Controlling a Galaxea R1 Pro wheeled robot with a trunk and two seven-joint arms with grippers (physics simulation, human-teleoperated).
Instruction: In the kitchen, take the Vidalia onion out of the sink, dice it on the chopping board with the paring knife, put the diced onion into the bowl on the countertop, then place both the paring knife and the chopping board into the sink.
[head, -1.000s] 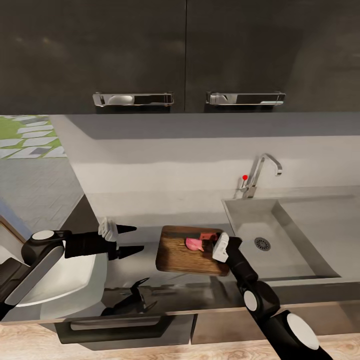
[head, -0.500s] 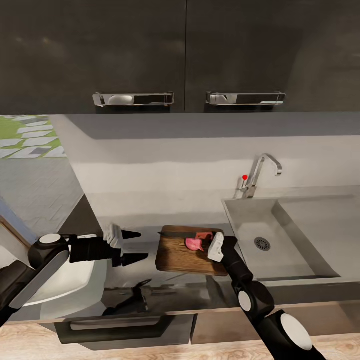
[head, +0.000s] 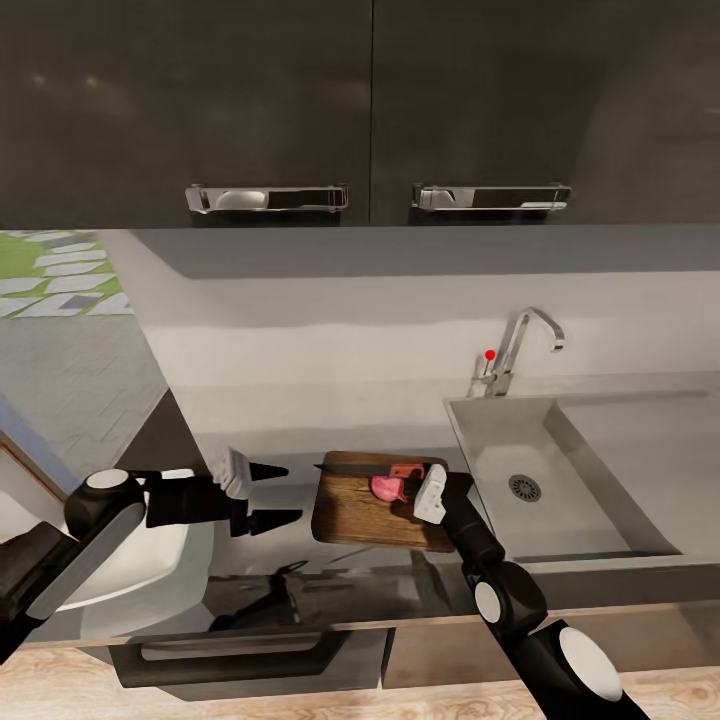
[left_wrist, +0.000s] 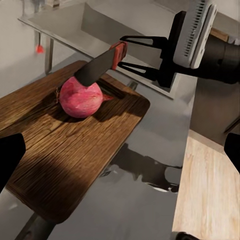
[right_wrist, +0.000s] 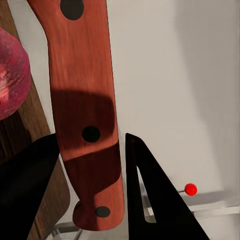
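Right gripper (head: 415, 487) has crept inward, clamped on the paring knife (left_wrist: 100, 64), blade now over the Vidalia onion (left_wrist: 80, 97) on the chopping board (head: 360, 515). Left gripper (head: 265, 495) (jaws apart, empty) edges closer. Dicing looks imminent.

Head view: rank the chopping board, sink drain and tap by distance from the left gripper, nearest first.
From the left gripper, open over the countertop:
1. Chopping board, just to its right, carrying the onion.
2. Sink drain, farther right, in the basin floor.
3. Tap, farther right and back by the wall.
The drain and tap are close in range; I rank the tap last tentatively.
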